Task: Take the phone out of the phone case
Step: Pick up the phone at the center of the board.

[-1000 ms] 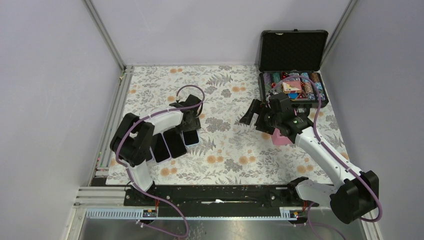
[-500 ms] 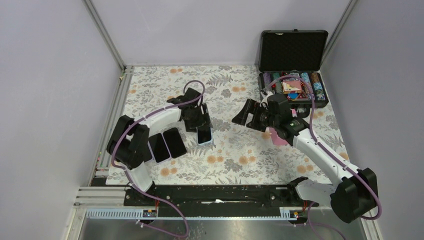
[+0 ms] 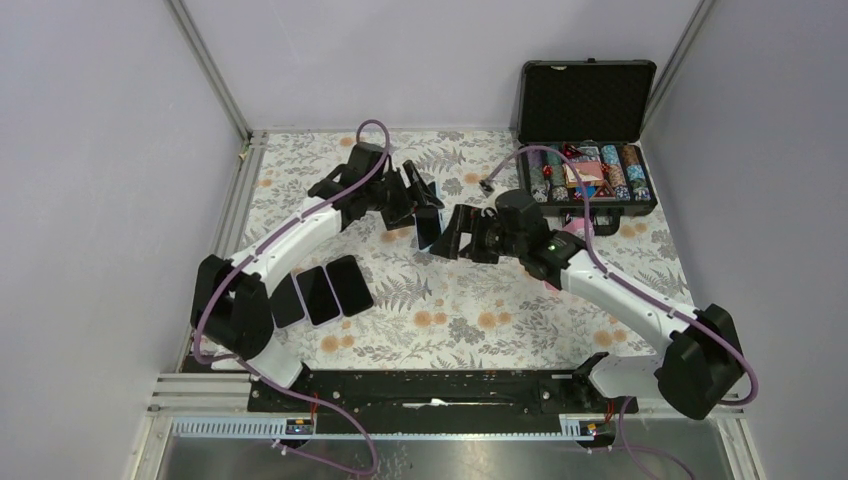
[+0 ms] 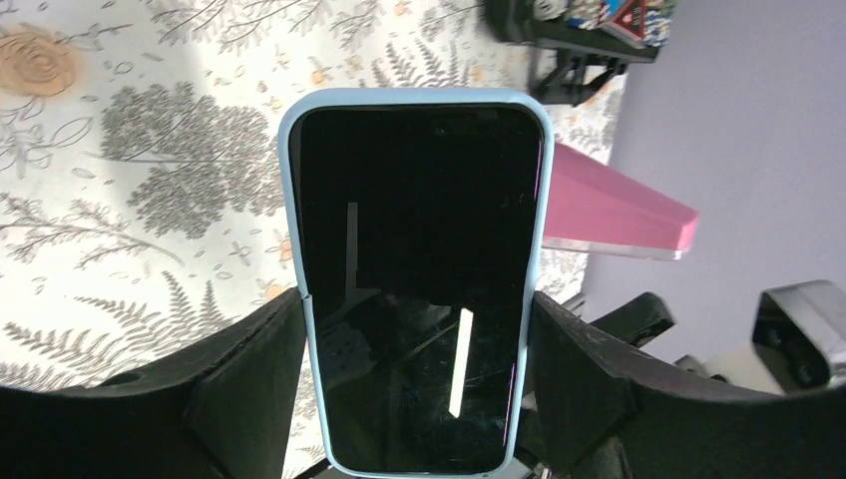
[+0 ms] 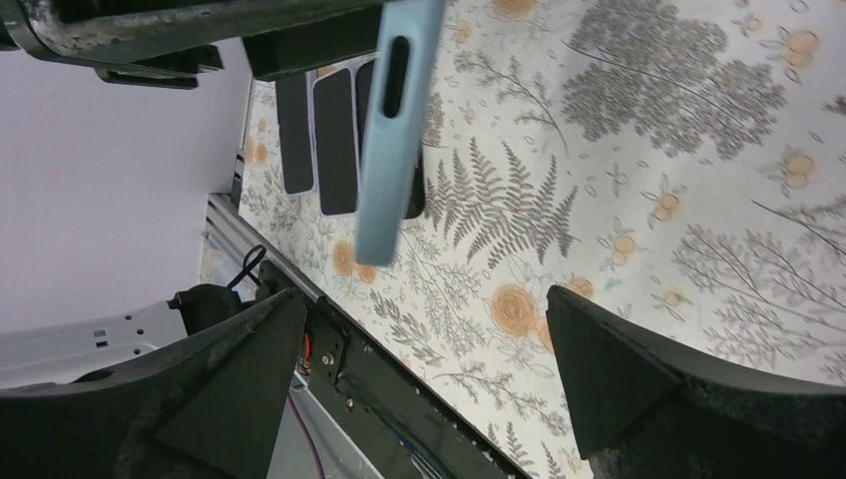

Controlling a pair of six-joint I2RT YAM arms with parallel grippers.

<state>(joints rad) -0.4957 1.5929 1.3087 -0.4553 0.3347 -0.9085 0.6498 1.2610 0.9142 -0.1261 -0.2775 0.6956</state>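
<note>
2 arms now converge above the table [image 3: 480, 300]: left pincer [image 3: 420, 207], clamped across the phone case [image 5: 394, 130] with the phone [image 4: 419, 259] inside, has lifted it from the near-left row [image 3: 322, 293]; right pincer [image 3: 455, 232], wide open and empty, closes in for extraction.

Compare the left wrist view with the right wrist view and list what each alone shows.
Left wrist only: the black screen of the light-blue-cased phone and a pink wedge-shaped object. Right wrist only: the case's slotted side edge and three dark phones lying flat in a row. Both: that phone clamped in the left gripper, above the floral tablecloth.
</note>
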